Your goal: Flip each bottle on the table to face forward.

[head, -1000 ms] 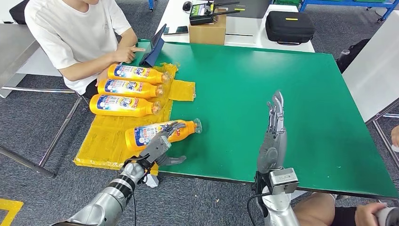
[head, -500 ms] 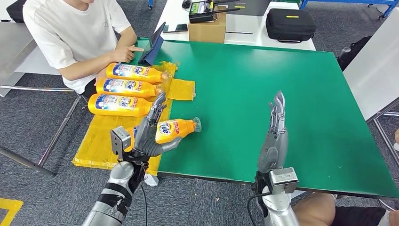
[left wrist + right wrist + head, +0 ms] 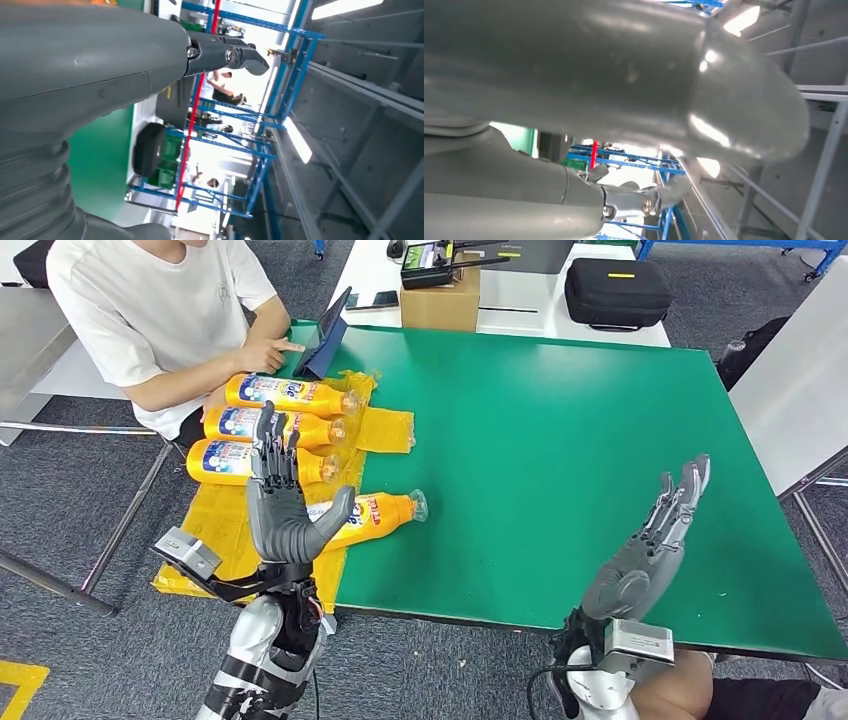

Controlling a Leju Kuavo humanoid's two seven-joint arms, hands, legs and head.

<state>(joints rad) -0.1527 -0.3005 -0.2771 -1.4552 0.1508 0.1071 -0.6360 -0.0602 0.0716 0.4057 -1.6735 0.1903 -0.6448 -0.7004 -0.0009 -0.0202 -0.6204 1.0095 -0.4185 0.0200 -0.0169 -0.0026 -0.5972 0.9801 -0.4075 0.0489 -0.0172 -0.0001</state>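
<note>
— Where is the nearest orange bottle (image 3: 375, 514)?
— Lying on the green table (image 3: 560, 440), behind the raised left hand (image 3: 280, 508), untouched.
— Fingers?
— Both spread wide, empty; right hand (image 3: 645, 560) well apart.

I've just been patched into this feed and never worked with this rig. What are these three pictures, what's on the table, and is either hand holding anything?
It is a humanoid robot with two silver arms. The wide picture looks down from its head; the other two come from wrist cameras, close behind each hand and turned sideways. On the green table four orange bottles lie flat on yellow plastic sheeting: three in a row and the nearest bottle alone. The left hand is raised, fingers spread, holding nothing. The right hand is likewise open and empty. A person sits at the far corner.
</note>
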